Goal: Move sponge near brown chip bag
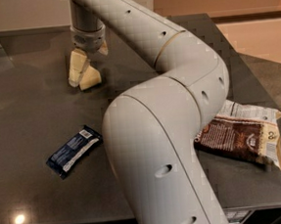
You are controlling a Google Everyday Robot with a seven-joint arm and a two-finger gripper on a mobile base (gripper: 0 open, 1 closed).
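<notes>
The sponge (91, 79), a small pale yellow foam block, lies on the dark table (28, 119) at the back left. My gripper (88, 64) hangs right over it, open, with one cream finger (76, 68) down at the sponge's left side, touching or nearly touching it. The other finger shows only partly behind the wrist. The brown chip bag (241, 137) lies flat at the right of the table, partly hidden behind my arm's elbow (158, 146).
A dark blue wrapped bar (74, 150) lies at the front left of the table. My arm's big pale links cross the middle of the view, from the bottom centre up to the back left. The table's front edge runs along the bottom.
</notes>
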